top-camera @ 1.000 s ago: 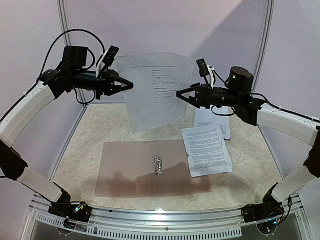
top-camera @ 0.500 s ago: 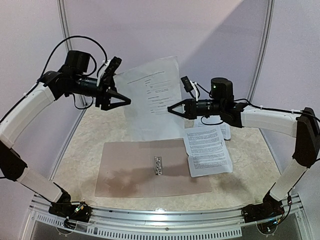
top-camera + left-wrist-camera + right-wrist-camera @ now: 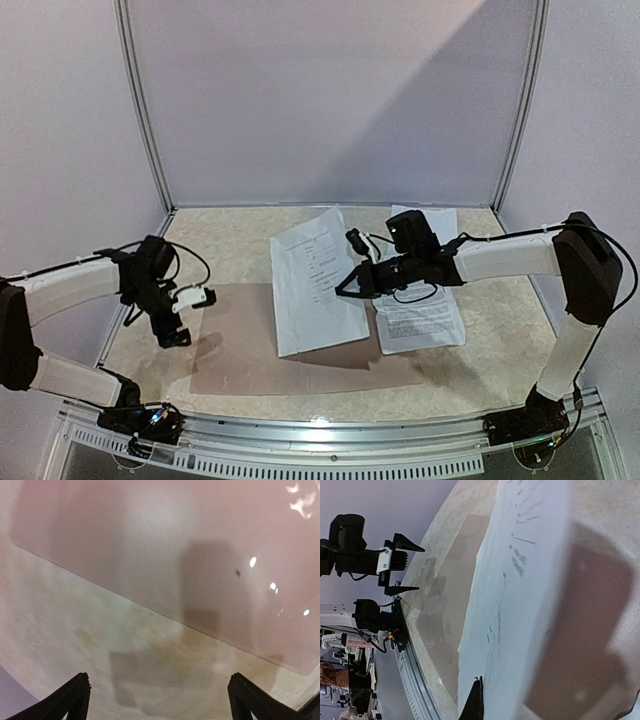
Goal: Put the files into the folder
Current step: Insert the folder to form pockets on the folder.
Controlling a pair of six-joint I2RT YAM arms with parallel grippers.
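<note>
Gripping one file sheet [image 3: 312, 285] over the folder [image 3: 235, 355], right pincer [image 3: 343, 288] clamped on its 3 o'clock edge.
Hovering left pincer [image 3: 188, 320], fingers wide apart, above folder's 9 o'clock edge on the worktop [image 3: 230, 245]. Held tilted above folder's middle, that sheet. More files [image 3: 420, 318] at folder's 3 o'clock edge.

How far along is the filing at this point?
Done: the folder lies open. In hand: one sheet is held tilted above it, far end overhanging, pinched at its edge by the shut right gripper. The left gripper hangs open and empty over the folder's left edge. Left: squaring that sheet, then a second sheet at the folder's right edge and a third sheet behind the arm.
</note>
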